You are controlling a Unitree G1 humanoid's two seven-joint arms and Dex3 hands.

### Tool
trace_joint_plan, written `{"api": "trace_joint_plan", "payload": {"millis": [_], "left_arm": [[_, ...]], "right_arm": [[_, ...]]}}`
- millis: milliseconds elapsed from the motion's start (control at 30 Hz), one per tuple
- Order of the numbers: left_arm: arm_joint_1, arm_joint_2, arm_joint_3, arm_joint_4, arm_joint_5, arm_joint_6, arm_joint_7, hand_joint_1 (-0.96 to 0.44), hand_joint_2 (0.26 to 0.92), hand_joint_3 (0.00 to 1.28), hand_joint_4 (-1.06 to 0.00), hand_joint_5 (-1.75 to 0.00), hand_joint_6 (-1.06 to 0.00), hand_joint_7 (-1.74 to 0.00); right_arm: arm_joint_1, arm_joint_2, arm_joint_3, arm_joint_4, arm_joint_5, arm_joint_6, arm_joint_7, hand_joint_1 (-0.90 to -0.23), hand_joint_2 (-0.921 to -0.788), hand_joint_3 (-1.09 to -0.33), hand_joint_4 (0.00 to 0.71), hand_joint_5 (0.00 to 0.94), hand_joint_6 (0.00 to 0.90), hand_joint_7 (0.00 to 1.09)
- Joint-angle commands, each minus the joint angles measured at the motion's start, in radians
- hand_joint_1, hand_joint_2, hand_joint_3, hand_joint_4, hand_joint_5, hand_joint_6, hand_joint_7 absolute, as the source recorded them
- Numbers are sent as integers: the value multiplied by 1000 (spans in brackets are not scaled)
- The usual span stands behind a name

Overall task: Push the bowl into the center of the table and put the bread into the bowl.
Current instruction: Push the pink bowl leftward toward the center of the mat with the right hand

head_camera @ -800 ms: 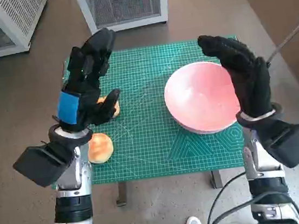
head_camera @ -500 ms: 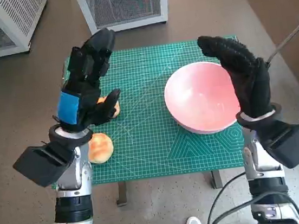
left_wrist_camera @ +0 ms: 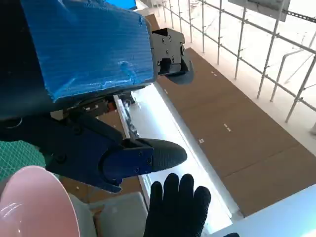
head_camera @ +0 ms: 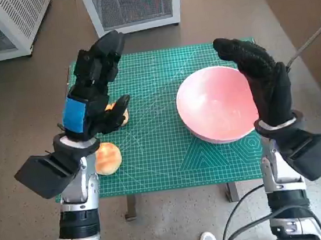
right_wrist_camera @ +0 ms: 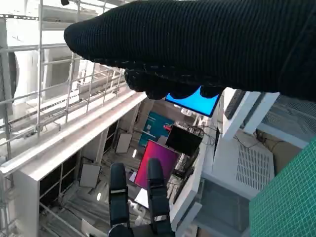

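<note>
Both hands hold nothing: the left hand point(head_camera: 90, 93), fingers spread, is raised over the green mat's point(head_camera: 155, 126) left part, and the gloved right hand point(head_camera: 261, 81) stands open at the right rim of the pink bowl point(head_camera: 214, 104), which sits right of the table's middle. One bread roll point(head_camera: 108, 157) lies near the left edge; another point(head_camera: 117, 114) shows only partly behind the left hand. No writing is legible. The left wrist view also catches the bowl's rim point(left_wrist_camera: 34, 207) and the glove's fingertips point(left_wrist_camera: 177, 207).

A brown floor point(head_camera: 24, 107) surrounds the table, with white mesh-fronted cabinets point(head_camera: 131, 3) standing beyond its far edge.
</note>
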Motion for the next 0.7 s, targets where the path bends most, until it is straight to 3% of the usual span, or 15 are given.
{"api": "trace_joint_plan", "payload": {"millis": [33,233,433,700], "left_arm": [[7,-2,-1,-10,-4,1,3,-646,921,461,-204,-39,1,-673],[8,-1,0,-9,-4,0,2,-646,921,460,-205,-41,1,-675],[10,2,2,-5,-6,-4,-2,-652,921,458,-204,-41,1,-674],[18,4,2,-7,1,-13,0,-658,921,455,-205,-43,1,-673]], "right_arm": [[-2,-19,-17,29,2,-9,2,-541,-921,-462,219,1,-1,504],[-43,-60,-62,135,-2,-63,-3,-544,-921,-479,219,1,-1,504],[-137,-124,-134,388,2,-130,-22,-547,-921,-498,212,0,6,509],[-221,-182,-200,624,1,-132,-89,-507,-921,-554,195,0,4,508]]}}
